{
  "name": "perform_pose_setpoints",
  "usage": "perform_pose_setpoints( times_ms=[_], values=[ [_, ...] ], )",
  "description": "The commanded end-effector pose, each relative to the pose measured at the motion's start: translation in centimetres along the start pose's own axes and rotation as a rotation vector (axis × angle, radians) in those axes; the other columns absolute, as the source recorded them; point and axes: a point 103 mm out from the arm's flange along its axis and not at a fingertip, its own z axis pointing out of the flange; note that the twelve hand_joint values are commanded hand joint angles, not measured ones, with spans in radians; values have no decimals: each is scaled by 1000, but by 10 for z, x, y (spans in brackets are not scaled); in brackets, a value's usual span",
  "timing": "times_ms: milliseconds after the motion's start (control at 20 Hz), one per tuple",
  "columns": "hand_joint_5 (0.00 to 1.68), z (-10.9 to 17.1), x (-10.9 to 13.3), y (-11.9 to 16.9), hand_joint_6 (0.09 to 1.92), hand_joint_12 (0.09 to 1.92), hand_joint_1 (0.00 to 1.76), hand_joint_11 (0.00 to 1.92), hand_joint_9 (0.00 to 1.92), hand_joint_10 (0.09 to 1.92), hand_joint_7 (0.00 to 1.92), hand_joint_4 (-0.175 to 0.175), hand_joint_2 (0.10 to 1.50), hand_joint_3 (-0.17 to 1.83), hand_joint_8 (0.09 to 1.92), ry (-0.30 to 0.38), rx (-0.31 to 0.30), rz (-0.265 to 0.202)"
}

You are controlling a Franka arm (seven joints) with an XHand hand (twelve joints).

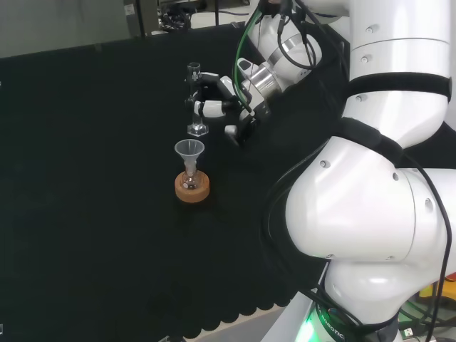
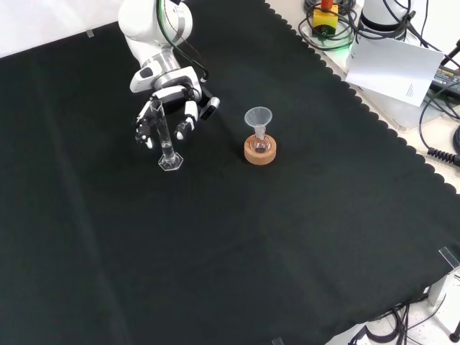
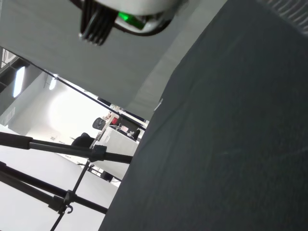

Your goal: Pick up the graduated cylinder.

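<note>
while the hand (image 2: 169, 108) curls around it, the graduated cylinder (image 2: 164, 136) stands upright, mouth up.

Front view: black cloth (image 2: 215, 251) on the bench lay bare from 3 through 9 o'clock of the graduated cylinder (image 2: 165, 140). One obstacle nearby: funnel (image 2: 258, 118) in small flask on cork ring (image 2: 260, 152), standing apart at the cylinder's 3 o'clock. The hand (image 2: 169, 100) crowded the cylinder from 12 o'clock.
</note>
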Motion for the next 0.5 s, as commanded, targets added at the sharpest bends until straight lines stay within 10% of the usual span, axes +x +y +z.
perform_pose_setpoints(
  times_ms=[50,500],
  values=[
    [530,1,4,4,546,1160,1004,636,878,421,633,-32,715,548,609,-4,-2,-5],
    [617,-3,1,2,608,1118,1029,716,933,400,679,-19,744,556,603,15,-9,-16]
  ],
)
